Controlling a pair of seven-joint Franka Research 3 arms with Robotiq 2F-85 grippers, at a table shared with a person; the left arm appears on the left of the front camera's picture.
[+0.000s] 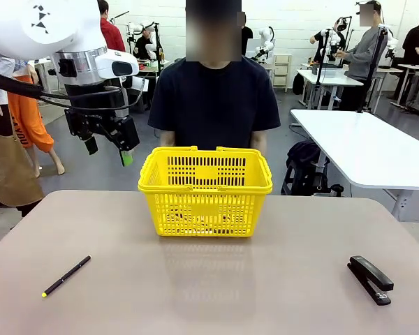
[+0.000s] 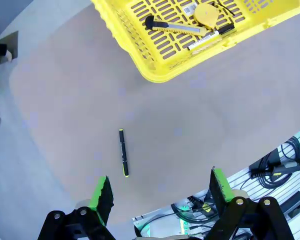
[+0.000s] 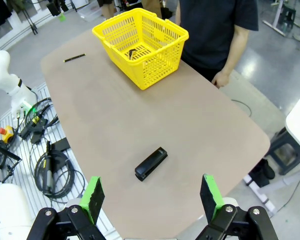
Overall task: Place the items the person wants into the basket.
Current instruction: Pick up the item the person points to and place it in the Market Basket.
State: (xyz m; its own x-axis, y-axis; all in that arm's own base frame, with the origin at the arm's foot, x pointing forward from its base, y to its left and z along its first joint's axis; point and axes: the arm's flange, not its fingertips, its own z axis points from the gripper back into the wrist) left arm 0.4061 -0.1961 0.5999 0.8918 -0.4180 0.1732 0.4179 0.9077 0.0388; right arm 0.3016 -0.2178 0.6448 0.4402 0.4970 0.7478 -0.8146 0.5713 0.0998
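The basket (image 1: pixel 205 192) stands mid-table (image 1: pixel 209 293), directly before the person (image 1: pixel 215 98). Inside lie the knife (image 2: pixel 176 27), tape measure (image 2: pixel 206 14) and marker (image 2: pixel 210 38), side by side. The left gripper (image 1: pixel 109 148) hangs left of the basket, above the pen (image 2: pixel 123 152). The stapler (image 3: pixel 151 163) lies below the right gripper (image 3: pixel 152 197), well apart from the basket.
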